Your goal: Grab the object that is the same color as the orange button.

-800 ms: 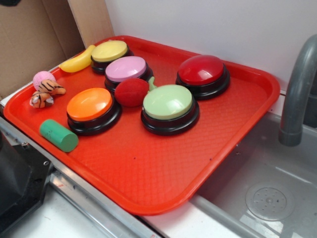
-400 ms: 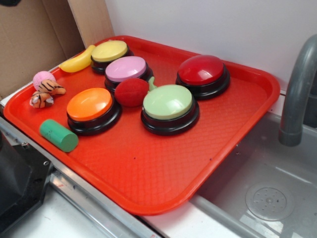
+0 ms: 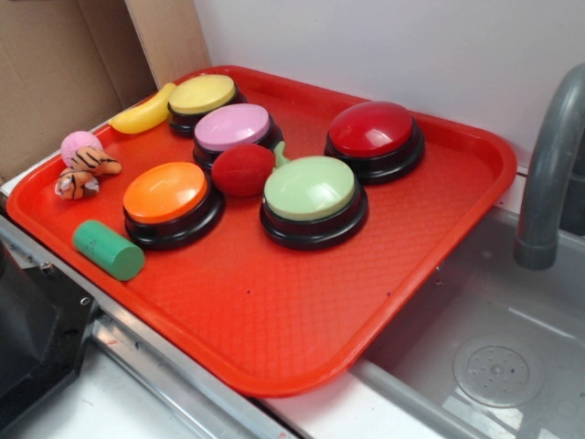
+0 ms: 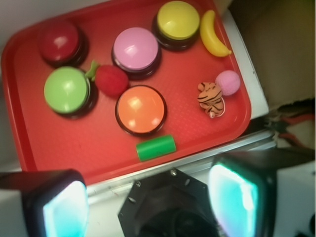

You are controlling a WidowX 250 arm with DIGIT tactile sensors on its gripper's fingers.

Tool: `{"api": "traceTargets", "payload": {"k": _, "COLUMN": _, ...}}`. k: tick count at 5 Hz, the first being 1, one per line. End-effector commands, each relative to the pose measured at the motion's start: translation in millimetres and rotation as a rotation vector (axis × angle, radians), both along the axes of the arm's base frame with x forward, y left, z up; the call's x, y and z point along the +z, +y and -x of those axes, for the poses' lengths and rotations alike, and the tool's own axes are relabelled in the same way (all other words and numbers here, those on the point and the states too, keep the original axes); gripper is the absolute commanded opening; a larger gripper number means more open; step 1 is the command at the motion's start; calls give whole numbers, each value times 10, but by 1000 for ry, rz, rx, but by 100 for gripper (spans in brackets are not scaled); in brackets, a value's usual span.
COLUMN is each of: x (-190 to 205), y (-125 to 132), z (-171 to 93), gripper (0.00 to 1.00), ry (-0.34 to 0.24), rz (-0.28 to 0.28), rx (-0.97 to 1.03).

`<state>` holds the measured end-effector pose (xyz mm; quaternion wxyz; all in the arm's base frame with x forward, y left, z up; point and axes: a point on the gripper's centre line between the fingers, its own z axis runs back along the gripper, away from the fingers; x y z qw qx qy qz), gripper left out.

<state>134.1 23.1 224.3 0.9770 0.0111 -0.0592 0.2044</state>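
Note:
A small plush tiger, orange and whitish with black stripes, lies near the left edge of the red tray, touching a fuzzy pink ball. The wrist view shows the tiger at the right. The orange button stands to the tiger's right, and its domed top shows mid-frame in the wrist view. My gripper hangs high above the tray's near edge, open and empty, with its pads far apart. It does not show in the exterior view.
On the tray are a green cylinder, a red plush ball, a banana and yellow, pink, light green and red buttons. A sink with a grey faucet lies right. Cardboard stands back left.

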Motion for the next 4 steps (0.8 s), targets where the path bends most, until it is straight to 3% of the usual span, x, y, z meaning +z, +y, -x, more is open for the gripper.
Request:
{"api": "traceTargets", "payload": {"k": 1, "x": -350, "y": 554, "z": -98, "gripper": 100, "ry": -49, "rz": -97, "rx": 444}}
{"api": "traceTargets", "payload": {"k": 2, "x": -633, "y": 782, "z": -139, "gripper": 100, "ry": -53, "rz": -88, "rx": 623}}
{"api": "traceTargets", "payload": {"k": 3, "x": -999, "y": 966, "z": -175, "gripper": 100, "ry": -45, "rz": -209, "rx": 785}}
{"api": "traceTargets", "payload": {"k": 4, "x": -1295, "y": 1034, "z": -211, "gripper": 100, "ry": -79, "rz": -162, "rx": 825}}
